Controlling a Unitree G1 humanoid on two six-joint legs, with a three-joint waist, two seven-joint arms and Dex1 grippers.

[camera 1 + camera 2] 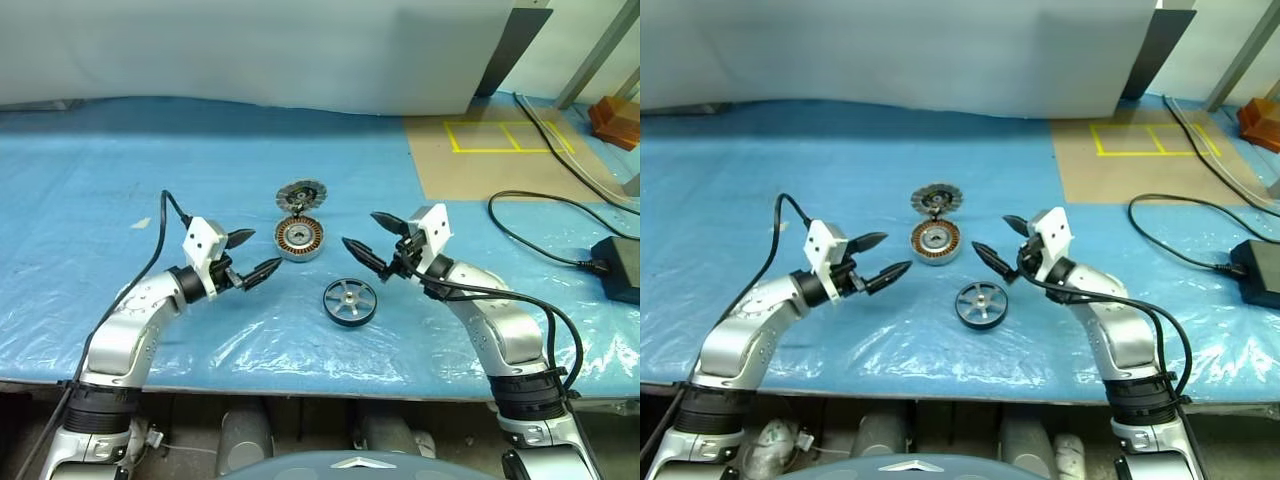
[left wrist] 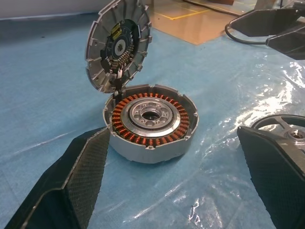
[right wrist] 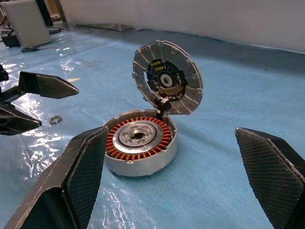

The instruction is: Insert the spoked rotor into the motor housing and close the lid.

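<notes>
The motor housing (image 1: 299,239) is a shallow silver-grey cup with a ring of copper-brown windings around a pale metal centre. The lid (image 1: 301,195), a slotted silver-grey disc with a dark circuit centre, stands open and nearly upright, joined at the housing's far edge. The spoked rotor (image 1: 350,301) lies flat on the blue plastic sheet covering the worktop (image 1: 90,200), its thick black rim around shiny silver spokes and a small hub.

In the left wrist view the rotor is cut off at the picture's edge, so only part of its rim and a spoke or two show. The lid is joined to the housing by a small dark piece at the rim. A small ring (image 3: 55,119) lies on the sheet beside the housing; what it is cannot be told.

The left claw (image 1: 250,255) hovers above the sheet to the left of the housing, fingers spread wide and holding nothing. The right claw (image 1: 374,240) hovers to the housing's right, likewise spread and empty. The housing sits between the two claws, slightly farther from the robot. The rotor lies nearer the robot, just below and left of the right claw, touching neither.
</notes>
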